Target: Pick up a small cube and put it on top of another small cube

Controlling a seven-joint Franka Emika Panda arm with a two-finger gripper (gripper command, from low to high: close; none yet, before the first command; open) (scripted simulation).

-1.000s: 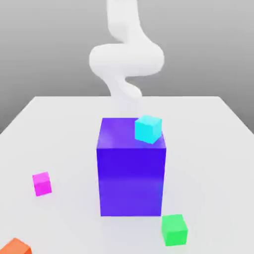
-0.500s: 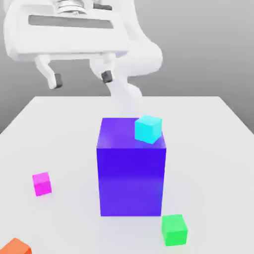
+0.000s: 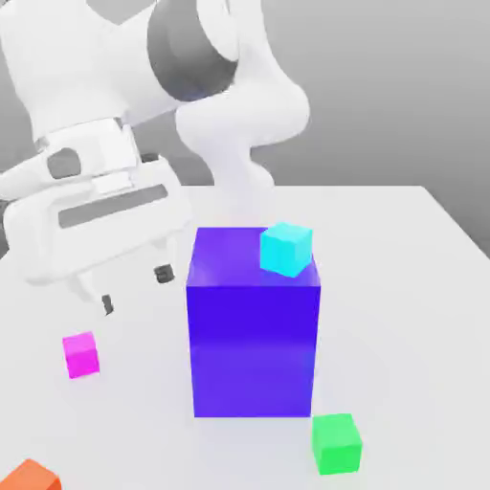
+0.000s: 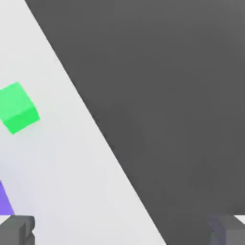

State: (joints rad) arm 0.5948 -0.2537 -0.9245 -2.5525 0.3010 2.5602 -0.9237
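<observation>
The small magenta cube [image 3: 81, 354] lies on the white table [image 3: 402, 287] at the exterior view's left. My gripper [image 3: 136, 290] hangs just above it and slightly toward the exterior view's right, open, with nothing between its dark fingertips [image 3: 165, 275]. It does not touch the cube. The small green cube [image 3: 336, 443] rests near the front of the table, right of the big blue block [image 3: 254, 325]. In the hand view the green cube [image 4: 18, 107] sits on the table ahead of my gripper [image 4: 122, 232], whose fingers [image 4: 16, 229] stand wide apart.
A cyan cube [image 3: 286, 249] sits on the blue block's top, at its right corner. An orange cube [image 3: 31, 476] lies at the front left corner. In the hand view the table's edge [image 4: 95, 129] runs diagonally past the green cube, and a corner of the blue block [image 4: 5, 198] shows.
The hand has swung down from high at the exterior view's upper left to just above the magenta cube. Its fingers stayed open. No cube has moved.
</observation>
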